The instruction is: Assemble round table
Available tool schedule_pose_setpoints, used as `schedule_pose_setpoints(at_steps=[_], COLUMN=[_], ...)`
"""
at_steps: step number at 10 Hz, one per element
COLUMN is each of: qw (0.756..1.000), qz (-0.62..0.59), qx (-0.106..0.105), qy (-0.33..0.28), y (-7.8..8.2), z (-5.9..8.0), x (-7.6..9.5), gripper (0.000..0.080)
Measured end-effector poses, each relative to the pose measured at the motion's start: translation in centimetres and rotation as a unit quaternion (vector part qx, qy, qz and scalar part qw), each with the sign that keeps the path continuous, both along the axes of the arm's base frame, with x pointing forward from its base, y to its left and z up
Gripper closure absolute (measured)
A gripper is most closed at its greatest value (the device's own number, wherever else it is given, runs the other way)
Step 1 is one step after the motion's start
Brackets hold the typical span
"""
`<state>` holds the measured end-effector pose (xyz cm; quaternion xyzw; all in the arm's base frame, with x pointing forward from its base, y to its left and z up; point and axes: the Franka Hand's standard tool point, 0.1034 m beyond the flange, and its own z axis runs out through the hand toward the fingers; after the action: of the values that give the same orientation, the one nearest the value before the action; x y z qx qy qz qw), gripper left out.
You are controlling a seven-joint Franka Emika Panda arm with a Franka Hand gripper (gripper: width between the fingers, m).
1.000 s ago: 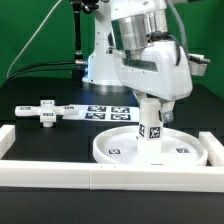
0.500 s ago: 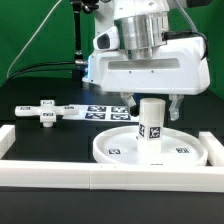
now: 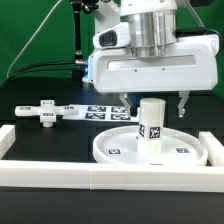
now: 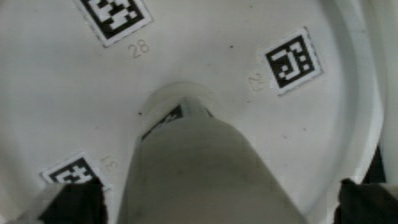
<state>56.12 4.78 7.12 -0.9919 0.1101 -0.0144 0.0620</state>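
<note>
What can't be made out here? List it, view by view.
- Exterior view: whether the leg is fastened into the disc. The leg itself covers the joint.
- Exterior view: part of the marker board, hidden behind the leg and the open claw.
- Wrist view: the leg's top is blurred, too near the lens, and it covers the disc's centre.
- Wrist view: the claw's fingertips are cut off by the picture's edge.

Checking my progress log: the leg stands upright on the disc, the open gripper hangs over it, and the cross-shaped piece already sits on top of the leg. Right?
Not quite. The cross-shaped piece lies on the table at the exterior view's left, apart from the disc, as the exterior view shows. The leg does stand upright on the disc, with the open gripper over it.
</note>
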Motion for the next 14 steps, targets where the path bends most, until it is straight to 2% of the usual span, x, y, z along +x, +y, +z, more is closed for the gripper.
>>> schedule_pose_setpoints(at_steps=[2,6,10,14], qw=[0.994,0.972,0.900,0.848], qz=[0.105,0.231,0.432,0.526], qx=[-0.016,-0.021,-0.045,-0.050], qy=[-0.006,-0.019,-0.029,-0.037], y=[0.45,0.02,0.25,-0.04], z=[0.27,0.10,-0.08,0.07], x=[0.22,0.16,0.06,0.12], gripper=[0.0150,0.0150,0.0150,0.0150])
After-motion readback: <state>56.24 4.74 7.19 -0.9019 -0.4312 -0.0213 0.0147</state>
